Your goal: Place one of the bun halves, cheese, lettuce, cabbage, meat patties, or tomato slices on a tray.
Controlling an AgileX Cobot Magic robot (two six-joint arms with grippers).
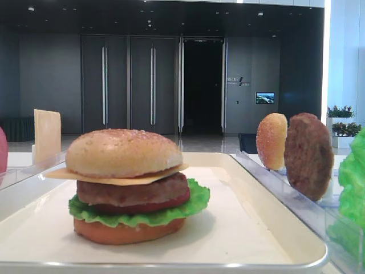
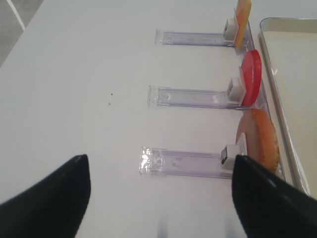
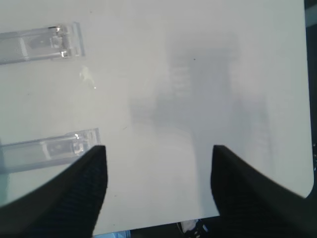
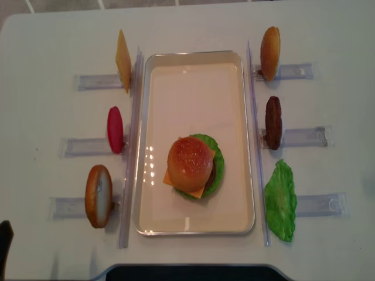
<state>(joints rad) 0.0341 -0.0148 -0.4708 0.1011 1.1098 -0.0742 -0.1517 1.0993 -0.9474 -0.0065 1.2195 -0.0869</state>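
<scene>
On the large cream-white rectangular tray (image 4: 237, 126) stands a fully stacked burger: flat orange-brown bun base (image 1: 128, 231), bright green ruffled lettuce leaf (image 1: 197, 201), thin dark-red tomato slice (image 1: 171, 204), thick brown grainy meat patty (image 1: 134, 191), thin square yellow-orange cheese slice (image 1: 122, 178), and the domed golden-tan sesame bun top (image 1: 122, 151) crowning it. By the look of things the stacking is done, or very nearly so; nothing on the tray appears to lack a layer.

Spare pieces stand in the clear plastic slotted racks (image 4: 302, 137) either side of the tray: a second bun half (image 4: 269, 52), a patty (image 4: 273, 122) and a loose lettuce leaf (image 4: 281, 200) on one flank, a cheese square (image 4: 123, 60), a red tomato slice (image 4: 115, 129) and another bun piece (image 4: 98, 195) on the other.

The right tool (image 3: 158, 163) hangs released, its black fingers spread wide with nothing between them, over bare white surface (image 3: 198, 74); two rack ends lie off to its left, and the tray is out of its sight. The left tool (image 2: 161, 188) is likewise spread and empty (its dark fingers frame the bottom of the wrist view), with three racks ahead of it and the tray's rim beyond them to the right.

If more pieces are wanted, either tool would need to reach a rack afresh.
</scene>
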